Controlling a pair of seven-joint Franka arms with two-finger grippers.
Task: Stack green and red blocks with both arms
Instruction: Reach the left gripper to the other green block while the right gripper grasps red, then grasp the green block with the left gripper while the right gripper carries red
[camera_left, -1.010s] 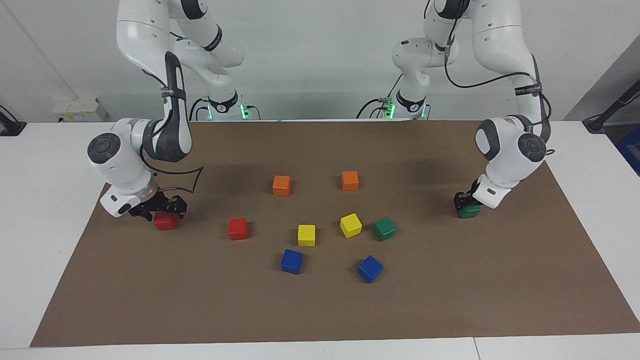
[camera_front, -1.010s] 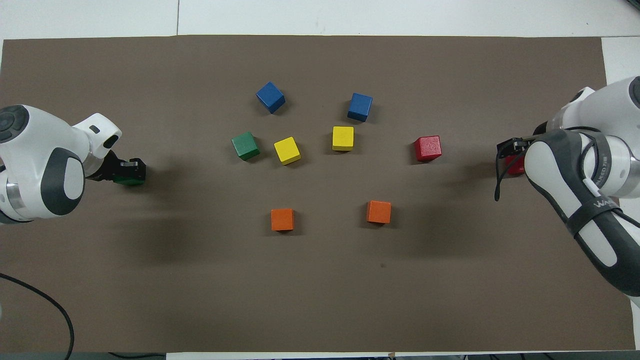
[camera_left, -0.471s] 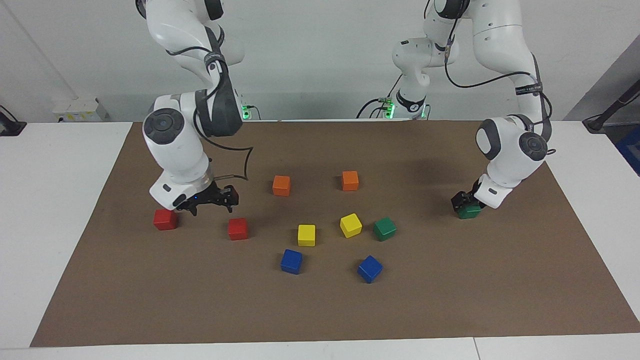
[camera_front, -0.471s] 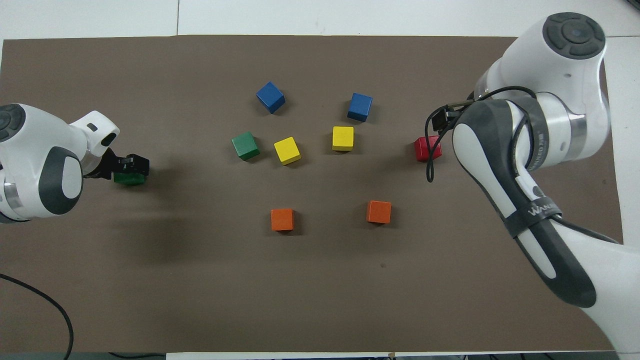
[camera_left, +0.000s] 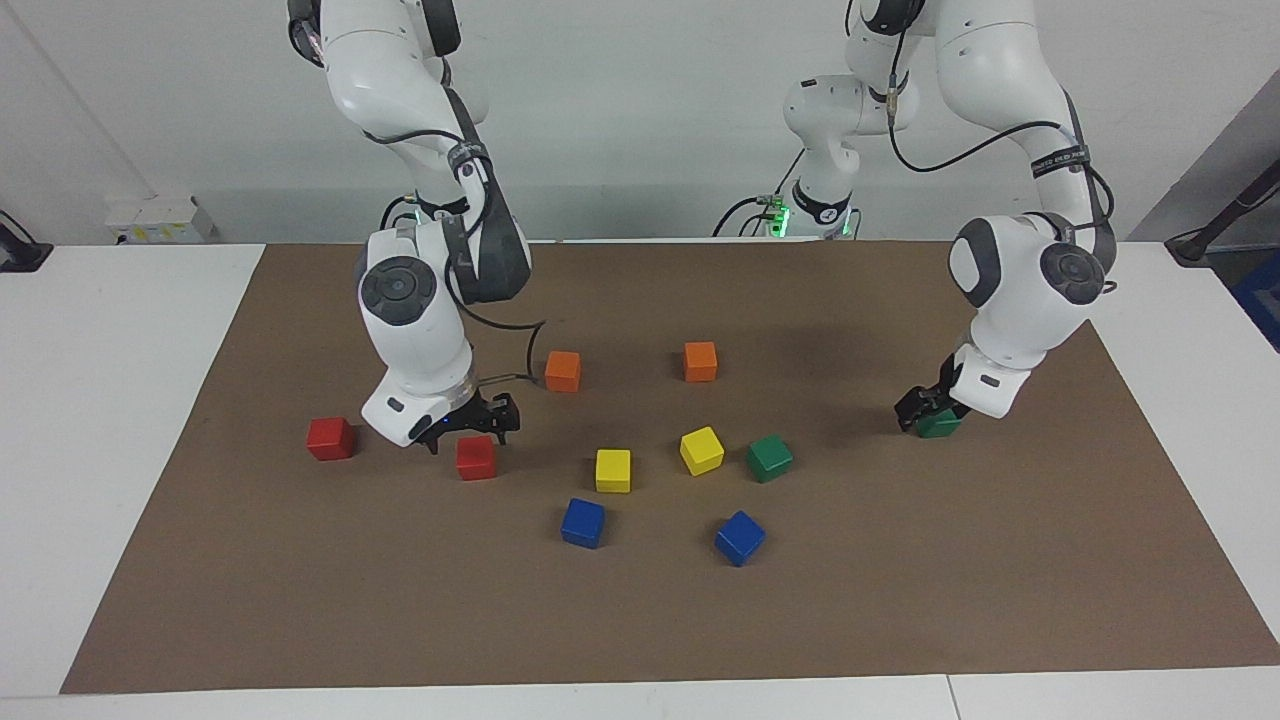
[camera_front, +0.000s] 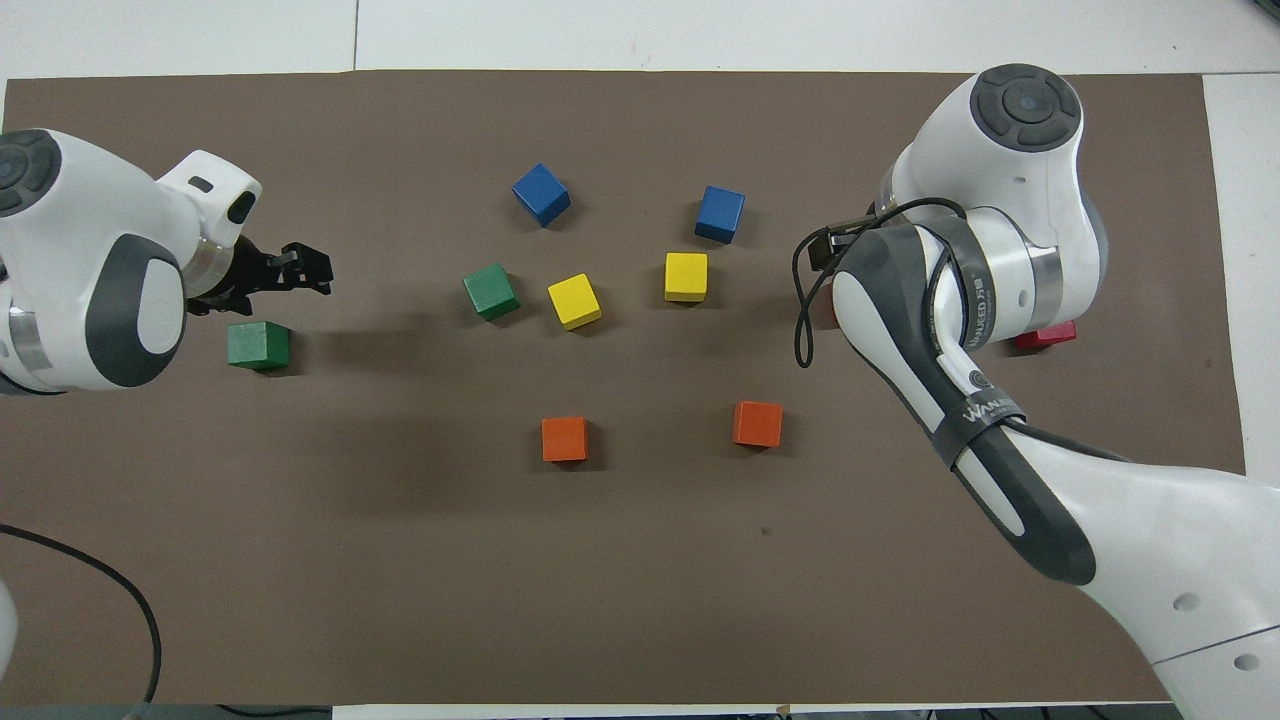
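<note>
Hovering over one red block (camera_left: 476, 457), the right gripper (camera_left: 470, 425) stands open in the facing view; the second red block (camera_left: 331, 438) sits toward that arm's end. A skewed descent could nudge the cube.

Overhead: left gripper (camera_front: 290, 275) open, lifted off the outer green block (camera_front: 258, 345); inner green block (camera_front: 490, 291) waits beside the yellow block (camera_front: 574, 301), which a wide approach could clip.

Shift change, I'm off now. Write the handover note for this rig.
Right gripper: open, low over the small matte red cube nearer mid-table, not gripping it.
Left gripper: open and empty, by the dark green cube at the left arm's end.
Other red cube: at the right arm's end.
Other green cube: near mid-table.
Done: nothing stacked.
Left: both stacks.
</note>
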